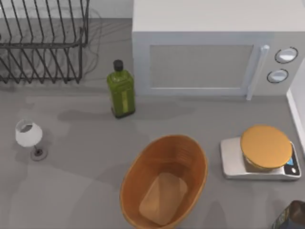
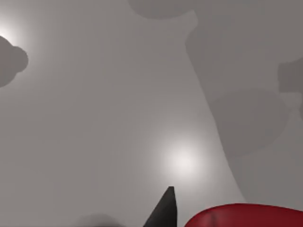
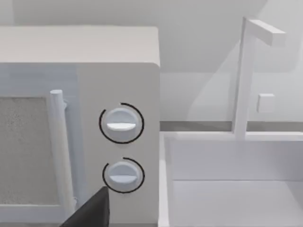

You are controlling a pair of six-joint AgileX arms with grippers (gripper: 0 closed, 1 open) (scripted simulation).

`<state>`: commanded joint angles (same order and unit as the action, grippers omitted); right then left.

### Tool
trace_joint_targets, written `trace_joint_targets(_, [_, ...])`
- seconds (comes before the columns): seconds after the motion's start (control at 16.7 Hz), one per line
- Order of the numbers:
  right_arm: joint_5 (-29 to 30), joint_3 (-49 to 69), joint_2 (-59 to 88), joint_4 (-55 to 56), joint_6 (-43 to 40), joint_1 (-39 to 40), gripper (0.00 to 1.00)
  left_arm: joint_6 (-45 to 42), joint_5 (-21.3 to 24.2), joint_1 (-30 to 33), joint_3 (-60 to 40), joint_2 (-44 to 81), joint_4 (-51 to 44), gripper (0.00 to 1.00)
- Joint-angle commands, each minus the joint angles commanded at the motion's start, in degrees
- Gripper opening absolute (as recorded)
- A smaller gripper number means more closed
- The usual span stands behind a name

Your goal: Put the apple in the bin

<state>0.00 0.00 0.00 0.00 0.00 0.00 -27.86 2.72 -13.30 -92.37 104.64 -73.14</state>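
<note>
The bin (image 1: pixel 190 157), an oval orange-brown basket with ribbed walls, stands empty at the front middle of the table. The red apple (image 2: pixel 246 215) sits very close to the left wrist camera, right beside one black fingertip (image 2: pixel 163 210), with the grey tabletop far beneath it. My left gripper (image 2: pixel 208 215) appears shut on the apple and holds it well above the table. My right gripper (image 1: pixel 290 215) is outside the top view, and one of its fingers (image 3: pixel 90 210) points toward the microwave.
A white microwave (image 1: pixel 209 52) fills the back. A green bottle (image 1: pixel 121 90) stands behind the bin, a wine glass (image 1: pixel 29 136) at the left, a scale with an orange-tan disc (image 1: pixel 264 148) at the right, a black wire rack (image 1: pixel 43 43) back left. A white sink (image 3: pixel 236 179) lies right of the microwave.
</note>
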Motion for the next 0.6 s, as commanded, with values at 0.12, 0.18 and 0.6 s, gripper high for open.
trace_joint_targets(0.12, [0.0, 0.0, 0.0, 0.0, 0.0, 0.0, 1.0, -0.01, 0.0, 0.04, -0.01, -0.02, -0.05, 0.0])
trace_joint_targets(0.18, [0.0, 0.0, 0.0, 0.0, 0.0, 0.0, 1.0, -0.01, 0.0, 0.04, -0.01, -0.02, -0.05, 0.0])
trace_joint_targets(0.6, [0.0, 0.0, 0.0, 0.0, 0.0, 0.0, 1.0, -0.86, -1.72, 9.25, -2.48, 2.8, -2.46, 0.0])
